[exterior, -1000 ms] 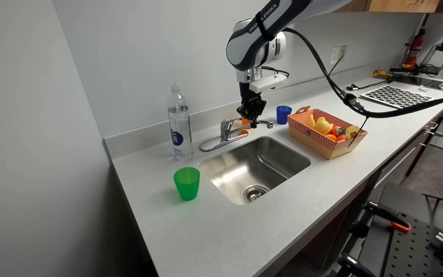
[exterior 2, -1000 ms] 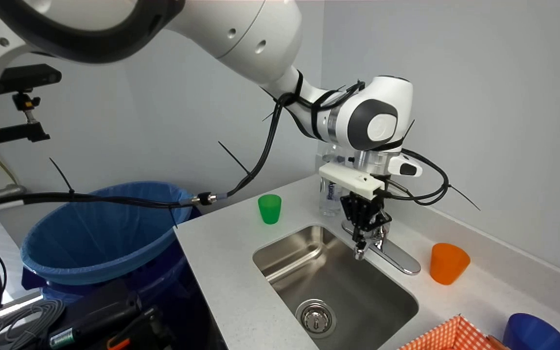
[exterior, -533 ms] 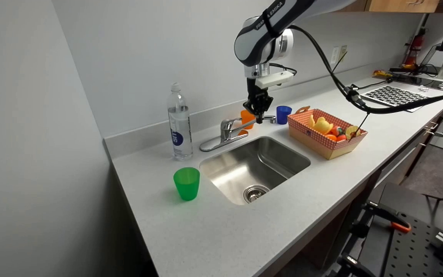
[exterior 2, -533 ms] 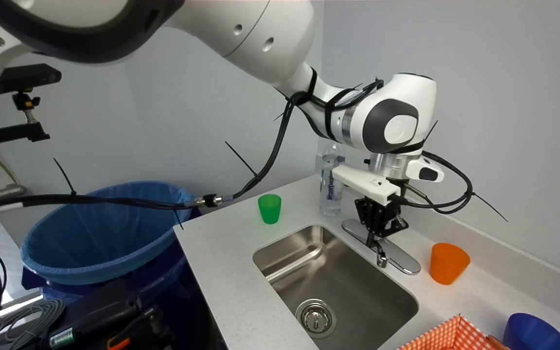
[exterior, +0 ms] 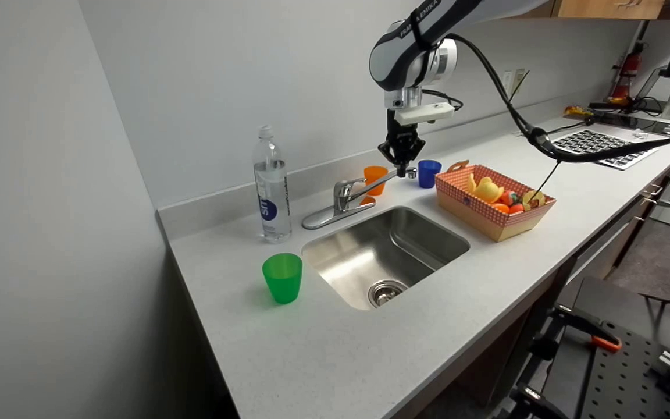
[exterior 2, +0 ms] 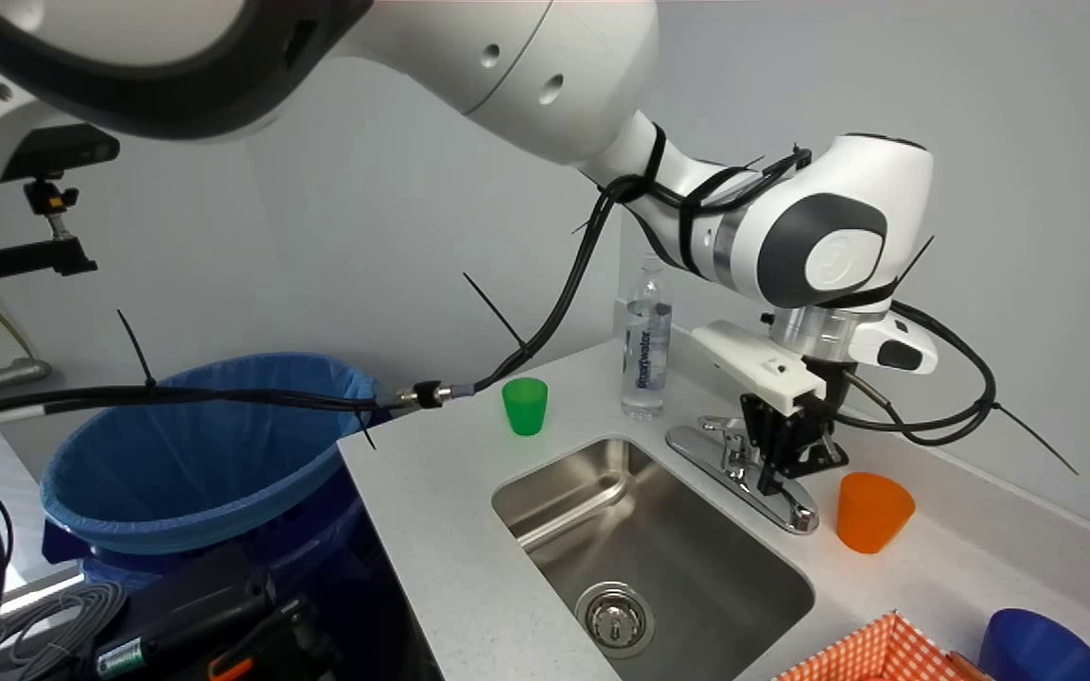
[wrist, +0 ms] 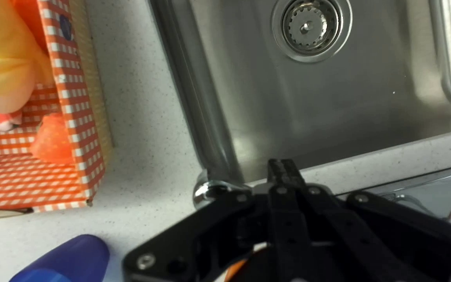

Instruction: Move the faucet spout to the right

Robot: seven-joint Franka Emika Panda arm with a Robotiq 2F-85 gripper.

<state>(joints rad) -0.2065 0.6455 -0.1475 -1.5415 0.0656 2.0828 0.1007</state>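
The chrome faucet spout (exterior: 364, 190) angles up from its chrome base (exterior: 324, 218) behind the sink in an exterior view. Its tip shows in an exterior view (exterior 2: 802, 518) over the right end of the base plate, and in the wrist view (wrist: 206, 192) left of the fingers, near a sink corner. My gripper (exterior: 402, 172) points down at the spout's outer part, just short of the tip. In the wrist view the gripper (wrist: 284, 168) has its fingers together with nothing seen between them. The fingers appear beside the spout and hide part of it; contact is hard to confirm.
The steel sink (exterior 2: 677, 567) lies in front of the faucet. An orange cup (exterior 2: 871, 514) and a blue cup (exterior: 430, 173) stand beyond the spout. A checkered basket (exterior: 466, 212) holds toy food. A water bottle (exterior: 273, 198) and green cup (exterior: 282, 278) stand on the opposite side.
My gripper has moved toward the orange cup, away from the bottle. The spout has swung the same way, from over the sink edge to above the base plate's right end.
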